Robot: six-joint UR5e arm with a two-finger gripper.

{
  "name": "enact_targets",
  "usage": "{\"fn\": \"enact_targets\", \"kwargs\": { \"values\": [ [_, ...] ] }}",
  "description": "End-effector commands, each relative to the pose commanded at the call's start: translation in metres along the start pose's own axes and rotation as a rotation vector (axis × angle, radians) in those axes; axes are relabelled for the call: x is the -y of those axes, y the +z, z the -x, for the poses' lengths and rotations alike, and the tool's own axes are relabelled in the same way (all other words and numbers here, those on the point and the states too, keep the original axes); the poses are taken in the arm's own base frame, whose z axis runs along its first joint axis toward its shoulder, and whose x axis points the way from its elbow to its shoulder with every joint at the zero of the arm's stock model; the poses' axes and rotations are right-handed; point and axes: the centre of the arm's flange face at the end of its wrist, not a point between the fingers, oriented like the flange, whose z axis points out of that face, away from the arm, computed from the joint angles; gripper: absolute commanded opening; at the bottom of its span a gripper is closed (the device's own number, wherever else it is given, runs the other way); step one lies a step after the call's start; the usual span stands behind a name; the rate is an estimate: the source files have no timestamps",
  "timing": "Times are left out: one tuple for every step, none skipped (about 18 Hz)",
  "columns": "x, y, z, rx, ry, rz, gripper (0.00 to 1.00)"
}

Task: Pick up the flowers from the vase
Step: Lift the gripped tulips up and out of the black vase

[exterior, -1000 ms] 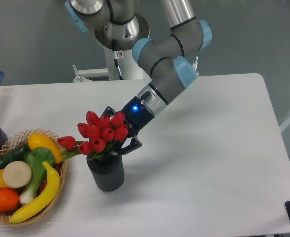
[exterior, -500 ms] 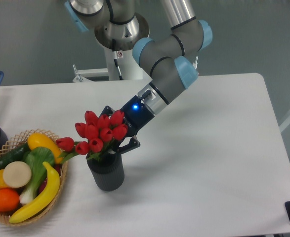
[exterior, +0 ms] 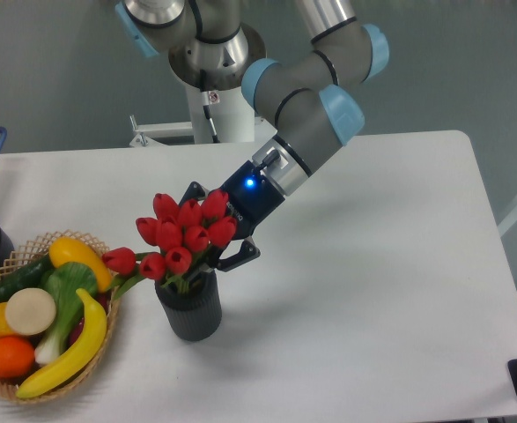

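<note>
Compared with a second ago, the pincer [exterior: 207, 256] sits a touch higher and further right, and the flowers [exterior: 180, 240] ride up with it, so I judge the lift is just beginning, though the stems are still down in the vase [exterior: 190, 308]. The pincer looks clamped on the bunch below the buds, partly hidden by them. One bunch of about nine red buds, one dark vase on the tabletop [exterior: 372, 291], one wicker basket [exterior: 113, 326] beside.
</note>
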Motion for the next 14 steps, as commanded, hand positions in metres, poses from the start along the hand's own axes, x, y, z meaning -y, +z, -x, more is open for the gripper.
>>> {"fn": "enact_targets", "kwargs": {
  "values": [
    [0.002,-0.003,-0.002,0.006,0.001,0.0,0.52],
    [0.004,-0.006,-0.004,0.011,0.0,0.004,0.52],
    [0.006,-0.011,-0.004,0.025,-0.004,0.014,0.52],
    [0.009,-0.015,-0.005,0.036,-0.016,0.019,0.52],
    [0.014,-0.02,-0.006,0.046,-0.032,0.017,0.52],
    [0.019,-0.024,-0.008,0.054,-0.041,0.015,0.52],
    [0.02,-0.025,-0.008,0.056,-0.043,0.014,0.52],
    [0.024,-0.026,-0.008,0.059,-0.036,0.013,0.52],
    [0.026,-0.027,-0.008,0.059,-0.035,0.011,0.52],
    [0.028,-0.028,-0.008,0.062,-0.032,0.012,0.52],
    [0.031,-0.029,-0.01,0.064,-0.03,0.01,0.52],
    [0.034,-0.03,-0.012,0.066,-0.042,0.008,0.52],
    [0.039,-0.033,-0.015,0.07,-0.057,0.005,0.52],
    [0.043,-0.034,-0.017,0.073,-0.067,0.003,0.52]
  ]
}}
